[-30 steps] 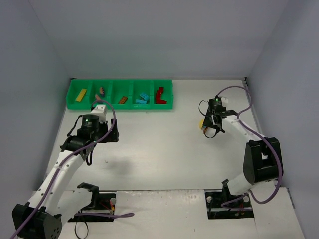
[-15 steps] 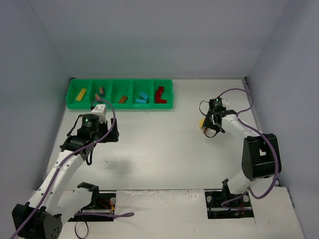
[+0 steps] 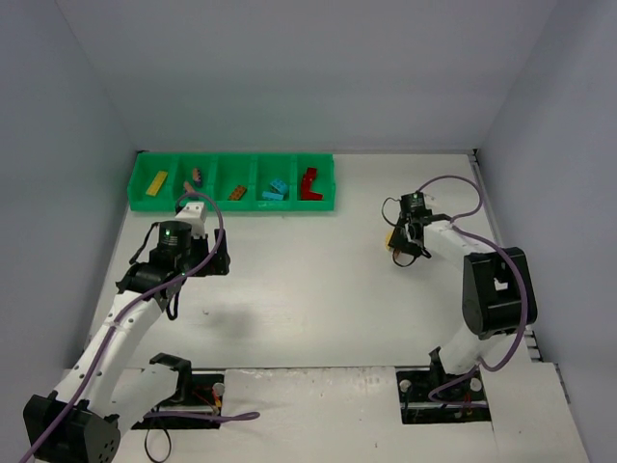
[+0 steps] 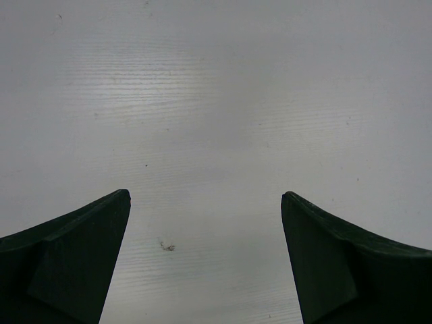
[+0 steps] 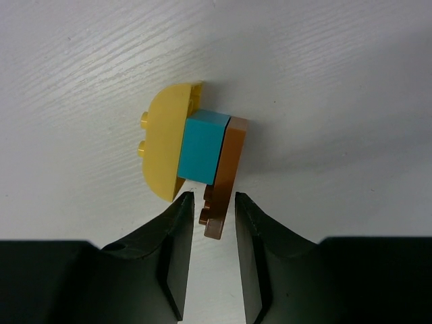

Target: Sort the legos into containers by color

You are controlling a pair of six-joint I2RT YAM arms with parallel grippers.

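On the left nothing has moved in the last second. The green tray (image 3: 231,207) sits by the far left corner of the counter (image 3: 308,289), with the sorted legos (image 3: 276,189) in its five compartments: yellow, pink, orange-brown, cyan, then red. My left arm is parked just in front of the tray, bent at the elbow. The left gripper (image 4: 206,199) is spread wide over bare counter with nothing between its fingers.

The change is on the right. The right arm has swung its elbow inward and away from the right edge, and the right gripper (image 5: 214,202) has come down a little. It now sits at the last cluster, which lies toward the far right of the counter, well apart from the tray.

That cluster is three pieces stuck together: a rounded yellow brick (image 5: 165,152), a cyan brick (image 5: 202,148) and a thin brown brick (image 5: 223,175). The fingers point steeply down and straddle the near end of the brown one. The gap is narrow, but I see a sliver of counter on each side, so I judge them not yet pinching.

I read this as lining up the grasp. The three colours will need separating before they can be sorted.
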